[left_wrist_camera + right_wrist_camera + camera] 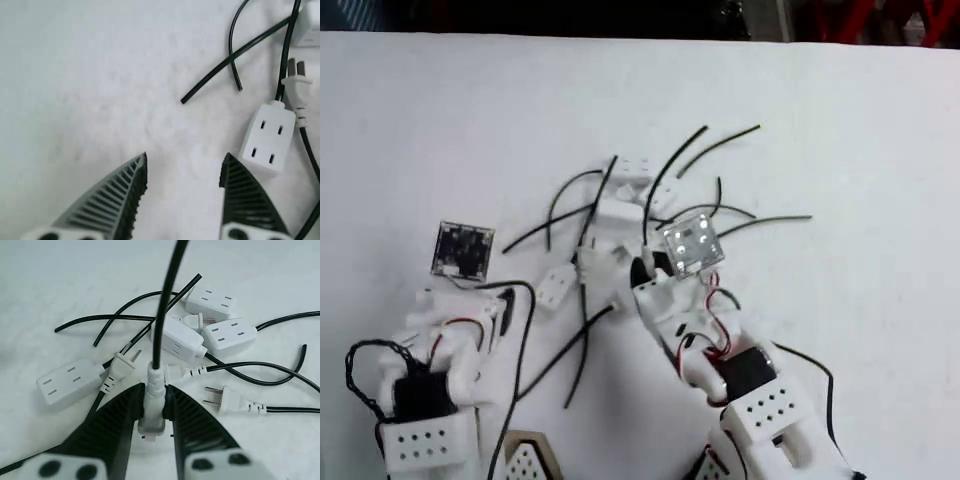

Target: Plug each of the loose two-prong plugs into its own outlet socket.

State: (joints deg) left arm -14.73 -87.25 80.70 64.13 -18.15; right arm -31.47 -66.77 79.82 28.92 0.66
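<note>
My right gripper point(154, 389) is shut on a white two-prong plug point(151, 412), whose black cord point(164, 305) rises away from it. Beyond it lie several white outlet sockets: one apart point(70, 380), one in the middle point(178, 341), and two close together behind it point(229, 334). Loose plugs point(121, 367) point(228, 399) lie among the cords on the table. In the high view this gripper point(643, 272) sits at the near edge of the pile. My left gripper point(182, 165) is open over bare table, with a white socket point(267, 135) and a plug point(297, 86) just beside it.
Short black cords point(570, 350) cross the white table point(840, 120) around the pile. A square camera board point(464, 250) sits on the left wrist and another point(692, 246) on the right. A wooden piece point(525, 458) shows at the near edge.
</note>
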